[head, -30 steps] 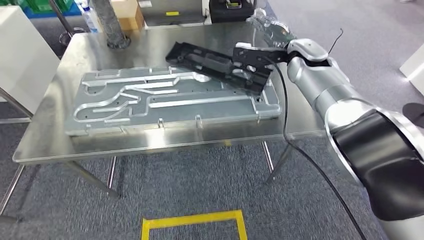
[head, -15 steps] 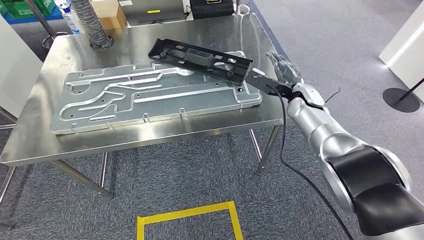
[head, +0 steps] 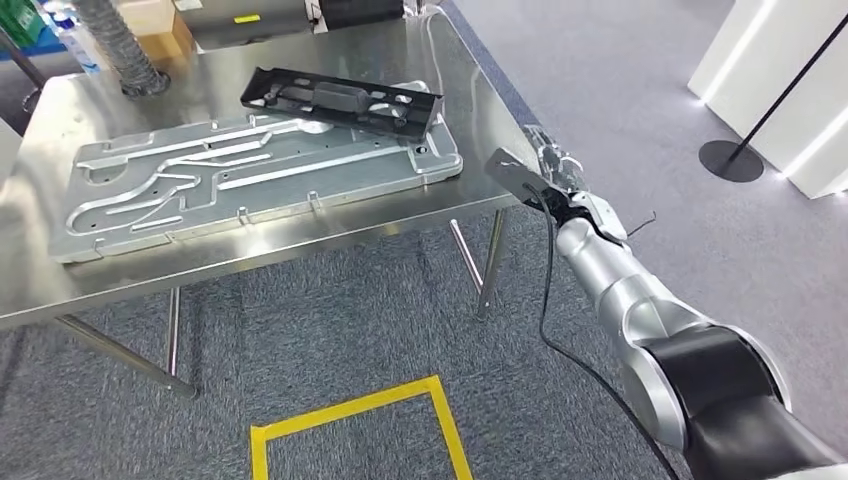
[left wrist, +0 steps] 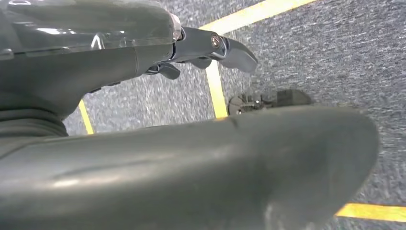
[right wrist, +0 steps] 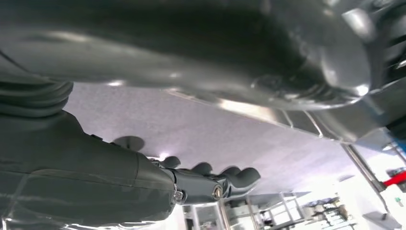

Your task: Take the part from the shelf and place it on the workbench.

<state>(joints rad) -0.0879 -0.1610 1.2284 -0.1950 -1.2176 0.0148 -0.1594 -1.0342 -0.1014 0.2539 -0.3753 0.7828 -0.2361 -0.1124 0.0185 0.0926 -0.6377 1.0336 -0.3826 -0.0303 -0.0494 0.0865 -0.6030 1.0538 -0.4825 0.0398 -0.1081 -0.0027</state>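
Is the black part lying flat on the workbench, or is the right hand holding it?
It lies down: the black part rests across the far edge of the aluminium plate on the workbench. The right hand is off the table, holding nothing.

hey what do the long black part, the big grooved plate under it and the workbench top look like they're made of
Black part: likely moulded plastic, matte black with ribs and holes, no gleam.
Grooved plate: probably machined aluminium, pale satin grey with crisp milled channels.
Workbench top: looks like stainless steel sheet, smooth and mirror-like, throwing blurred reflections.
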